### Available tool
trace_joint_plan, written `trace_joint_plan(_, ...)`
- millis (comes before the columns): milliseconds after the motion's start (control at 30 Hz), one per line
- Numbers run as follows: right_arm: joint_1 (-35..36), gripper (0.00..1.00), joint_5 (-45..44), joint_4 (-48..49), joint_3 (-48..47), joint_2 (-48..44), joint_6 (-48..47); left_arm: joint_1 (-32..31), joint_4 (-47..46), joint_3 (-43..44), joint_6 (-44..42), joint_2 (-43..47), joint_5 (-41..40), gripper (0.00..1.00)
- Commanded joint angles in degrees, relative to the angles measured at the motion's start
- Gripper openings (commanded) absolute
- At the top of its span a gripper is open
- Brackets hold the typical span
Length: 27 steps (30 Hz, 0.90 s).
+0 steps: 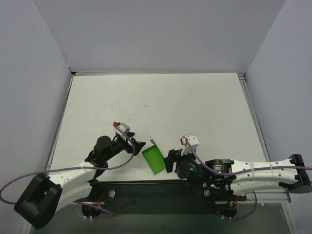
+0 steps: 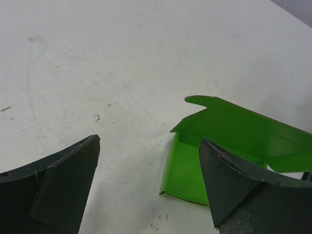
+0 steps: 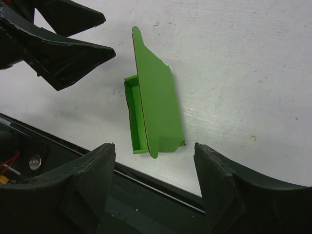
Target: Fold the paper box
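Top external: paper box (image 1: 153,159) lies between left gripper (image 1: 139,146) and right gripper (image 1: 168,161), both spread wide, gripping nothing.

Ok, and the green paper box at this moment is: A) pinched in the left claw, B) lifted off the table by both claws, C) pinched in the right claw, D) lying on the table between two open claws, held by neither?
D: the paper box lies on the table with one flap raised, while the left claw and the right claw are both spread open, closed on nothing.
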<state>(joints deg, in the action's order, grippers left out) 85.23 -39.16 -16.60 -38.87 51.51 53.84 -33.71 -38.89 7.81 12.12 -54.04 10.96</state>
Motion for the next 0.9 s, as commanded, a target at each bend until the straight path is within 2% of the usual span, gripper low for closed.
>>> trace_joint_plan(0, 3.0, 0.65, -9.4, -12.1, -5.2, 6.0, 6.4, 2.5, -5.0, 4.6, 1.1, -7.5, 17.1, 0.92)
trace_joint_plan(67, 3.0, 0.65, -9.3, -15.1, -7.5, 9.9, 9.2, 3.0, -5.8, 5.8, 0.5, -10.6, 18.5, 0.92)
trace_joint_plan(200, 1.8, 0.65, -7.8, -16.0, -10.3, 14.5, 8.8, 3.4, -6.5, 7.0, -0.2, -12.8, 18.9, 0.92)
trace_joint_plan(533, -1.5, 0.52, -2.5, -15.9, -16.6, 25.1, 5.0, 3.5, -6.0, 7.7, -1.5, -14.3, 17.1, 0.91)
trace_joint_plan(633, -2.4, 0.47, -1.0, -15.9, -17.5, 26.5, 4.1, 3.6, -5.8, 8.3, -2.0, -14.9, 17.0, 0.91)
trace_joint_plan(867, -3.8, 0.24, 1.5, -15.8, -18.1, 27.8, 1.9, 3.6, -5.2, 9.4, -2.7, -16.2, 17.2, 0.91)
